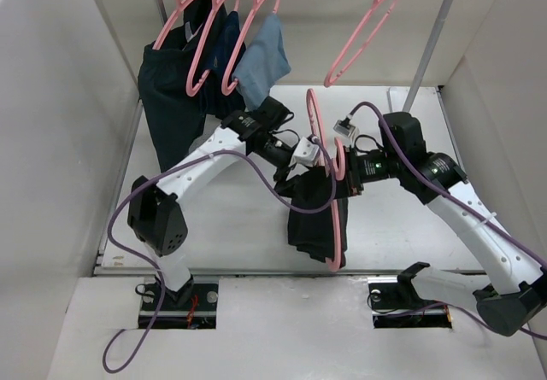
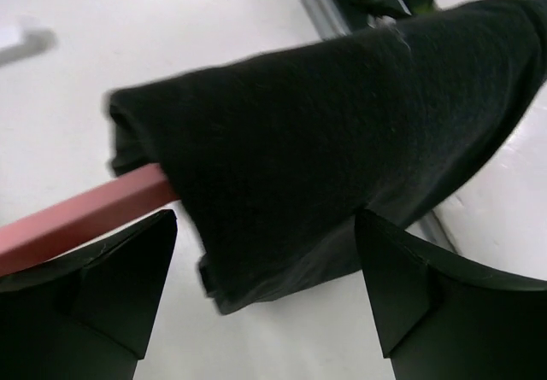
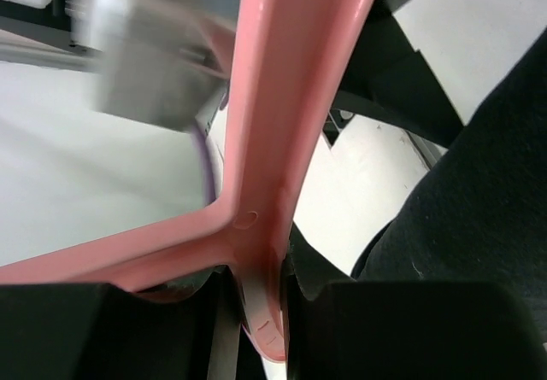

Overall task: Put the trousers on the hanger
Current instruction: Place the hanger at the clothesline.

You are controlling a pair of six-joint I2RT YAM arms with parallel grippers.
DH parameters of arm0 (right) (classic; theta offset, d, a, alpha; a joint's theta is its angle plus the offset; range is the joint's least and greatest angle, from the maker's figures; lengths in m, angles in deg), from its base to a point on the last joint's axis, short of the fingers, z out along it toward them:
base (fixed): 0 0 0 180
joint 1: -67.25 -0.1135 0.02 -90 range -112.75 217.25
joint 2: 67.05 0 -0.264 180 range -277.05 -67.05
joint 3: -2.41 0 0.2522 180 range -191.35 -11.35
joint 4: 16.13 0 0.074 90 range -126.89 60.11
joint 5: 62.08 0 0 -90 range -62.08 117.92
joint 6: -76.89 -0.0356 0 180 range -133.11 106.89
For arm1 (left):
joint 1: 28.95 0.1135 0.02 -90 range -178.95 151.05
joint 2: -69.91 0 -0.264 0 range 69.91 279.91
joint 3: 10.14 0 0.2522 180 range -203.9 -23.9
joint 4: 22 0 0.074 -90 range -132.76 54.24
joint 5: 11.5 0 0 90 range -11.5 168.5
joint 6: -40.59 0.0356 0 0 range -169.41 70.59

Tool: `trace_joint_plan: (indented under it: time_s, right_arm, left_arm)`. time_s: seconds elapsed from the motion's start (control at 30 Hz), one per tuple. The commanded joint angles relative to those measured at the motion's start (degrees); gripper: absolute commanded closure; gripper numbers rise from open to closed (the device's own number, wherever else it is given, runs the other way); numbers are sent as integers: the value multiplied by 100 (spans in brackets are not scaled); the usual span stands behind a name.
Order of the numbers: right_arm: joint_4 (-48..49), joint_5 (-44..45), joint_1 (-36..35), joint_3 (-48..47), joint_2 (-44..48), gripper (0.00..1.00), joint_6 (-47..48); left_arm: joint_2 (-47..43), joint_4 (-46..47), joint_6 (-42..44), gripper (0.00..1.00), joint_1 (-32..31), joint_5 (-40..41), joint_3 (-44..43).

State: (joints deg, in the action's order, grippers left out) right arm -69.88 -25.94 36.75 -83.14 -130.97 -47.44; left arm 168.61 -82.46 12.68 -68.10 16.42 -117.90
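Two arms meet above the middle of the worktop (image 1: 214,235), where the black trousers (image 1: 312,218) hang folded over the bar of the pink hanger (image 1: 335,230). The right gripper (image 3: 261,312) is clamped on the hanger where its frame forks. The left gripper (image 2: 265,286) stands open, fingers spread to either side of the draped cloth.

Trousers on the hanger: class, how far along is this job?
Done: the black trousers lie draped over the bar of the pink hanger. In hand: the right gripper clamps that hanger at its junction; the left gripper straddles the drape, jaws open. Left: probably only evening the drape and letting go.
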Motion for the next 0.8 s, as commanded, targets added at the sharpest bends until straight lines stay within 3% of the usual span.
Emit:
trace_joint_plan:
  time_s: [0.0,0.07,0.13,0.2,0.23,0.27,0.43,0.57,0.77]
  right_arm:
    - [826,-361,-88,-125,231,100,14]
    - [826,-423,-88,-125,231,100,14]
    - [764,-423,-88,-125,231,100,14]
    - [712,-423,-35,-125,231,100,14]
    - [712,-423,-35,-125,231,100,14]
    - [712,-423,-35,-125,231,100,14]
    - [607,-423,79,156,353,100,14]
    - [545,-370,79,315,407,100,14]
    - [483,-370,141,315,459,100,14]
  left_arm:
    - [27,-1272,972,17,-48,-533,-224]
    - [-25,-843,622,16,-48,-611,-154]
    - [-96,-596,420,27,-48,-795,-66]
    - [-245,-87,-212,52,-100,-796,65]
    - [-245,-33,-293,85,-101,-796,66]
    - [-298,133,-407,100,-101,-796,66]
    - [-430,599,-1493,100,153,-936,66]
    - [-535,1934,-2812,100,680,-1007,285]
    - [-386,3077,-3798,100,945,-612,171]
